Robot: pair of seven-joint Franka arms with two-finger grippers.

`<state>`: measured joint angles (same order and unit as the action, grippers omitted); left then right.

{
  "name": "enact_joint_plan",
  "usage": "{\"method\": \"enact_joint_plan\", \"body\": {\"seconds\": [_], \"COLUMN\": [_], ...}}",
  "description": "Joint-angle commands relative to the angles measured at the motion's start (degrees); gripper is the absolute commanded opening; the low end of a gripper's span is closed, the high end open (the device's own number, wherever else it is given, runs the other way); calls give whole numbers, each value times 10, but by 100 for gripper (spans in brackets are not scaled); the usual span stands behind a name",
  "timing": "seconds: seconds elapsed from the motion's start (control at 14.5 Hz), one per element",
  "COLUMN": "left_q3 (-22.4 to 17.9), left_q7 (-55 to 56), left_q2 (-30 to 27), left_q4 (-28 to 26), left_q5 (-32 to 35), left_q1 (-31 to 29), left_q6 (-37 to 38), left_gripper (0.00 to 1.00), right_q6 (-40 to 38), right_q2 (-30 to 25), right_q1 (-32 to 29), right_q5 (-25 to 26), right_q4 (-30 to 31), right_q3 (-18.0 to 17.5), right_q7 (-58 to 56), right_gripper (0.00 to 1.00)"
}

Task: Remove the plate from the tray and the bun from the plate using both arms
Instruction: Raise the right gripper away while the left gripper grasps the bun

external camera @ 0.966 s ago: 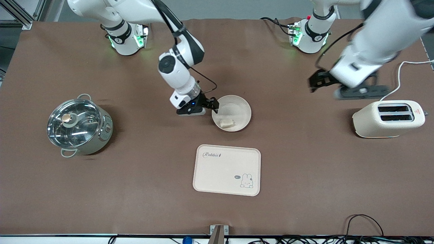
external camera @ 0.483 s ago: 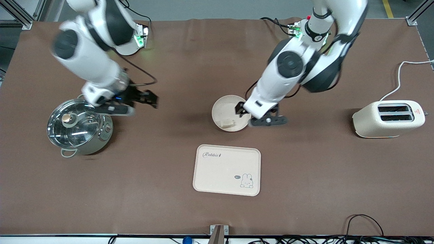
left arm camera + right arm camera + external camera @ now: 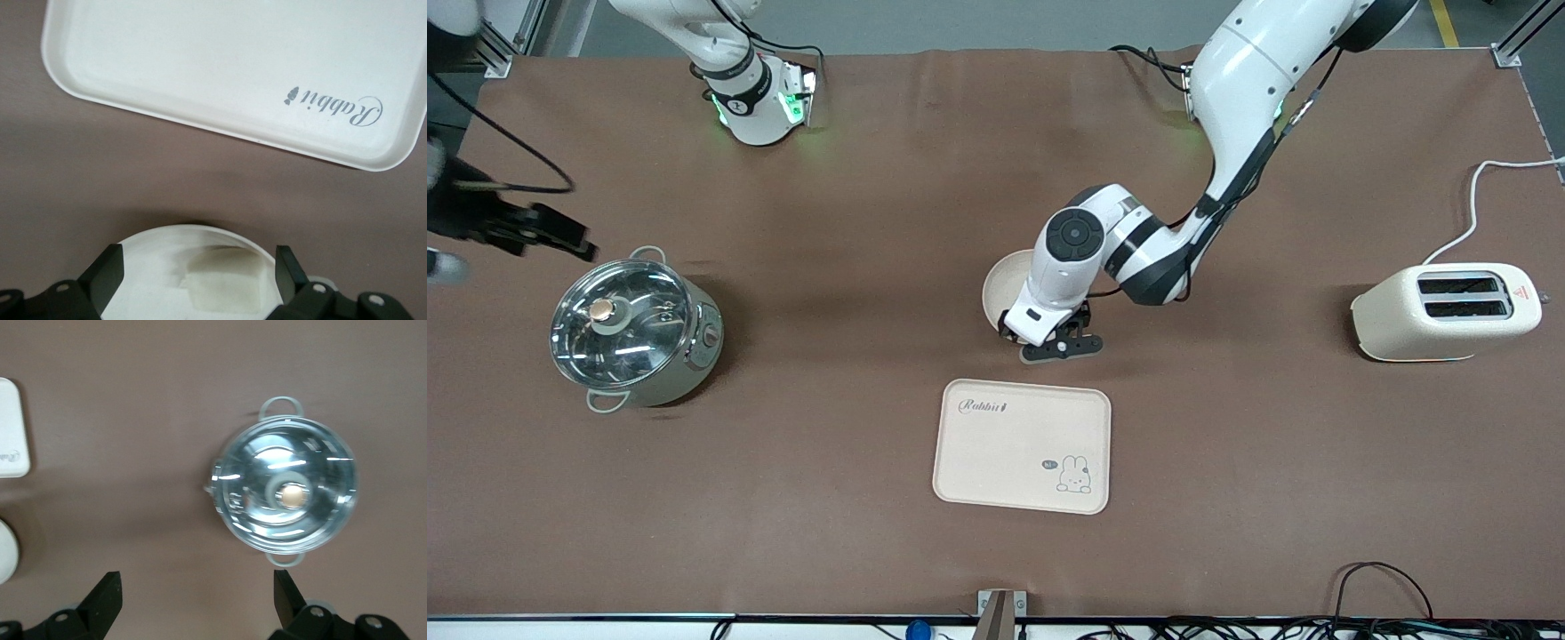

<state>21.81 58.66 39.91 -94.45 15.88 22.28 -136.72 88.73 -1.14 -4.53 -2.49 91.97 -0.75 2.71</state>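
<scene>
The round cream plate point(image 3: 996, 283) lies mid-table, farther from the front camera than the tray, half hidden under the left arm. In the left wrist view the plate point(image 3: 150, 273) carries the pale oblong bun point(image 3: 227, 283) near its rim. My left gripper point(image 3: 1024, 333) is low over the plate, open, with its fingers still above the bun point(image 3: 199, 275). The bun is hidden in the front view. My right gripper point(image 3: 560, 238) is open and empty in the air beside the pot at the right arm's end; its fingers frame bare table point(image 3: 197, 600).
A steel pot with a glass lid point(image 3: 633, 333) stands toward the right arm's end and shows in the right wrist view point(image 3: 287, 495). The cream rabbit tray point(image 3: 1021, 444) lies nearer the front camera than the plate. A cream toaster point(image 3: 1445, 309) stands at the left arm's end.
My right gripper has left the plate and swung out past the pot. My left arm has come from over the toaster down to above the plate, fingers not yet around the bun.
</scene>
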Motion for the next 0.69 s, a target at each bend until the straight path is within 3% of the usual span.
{"method": "enact_joint_plan", "body": {"seconds": [0.0,0.48,0.62], "left_q3": [0,-1,-3], "left_q7": [39,67,67], "left_q2": [21,37,34], "left_q4": [14,-11,-37], "left_q5": [14,15,16], "left_q1": [14,25,22], "left_q6": [-35,-61,-85], "left_gripper": [100,97,83], "right_q6": [-31,-29,-30], "right_q2": [-47,-44,-43], "right_q1": [-12,0,1], "right_q5": [28,34,34], "right_q4": [9,11,12], "right_q3": [-5,-7,-7], "right_q7": [-17,-14,-14], "right_gripper": [100,100,100]}}
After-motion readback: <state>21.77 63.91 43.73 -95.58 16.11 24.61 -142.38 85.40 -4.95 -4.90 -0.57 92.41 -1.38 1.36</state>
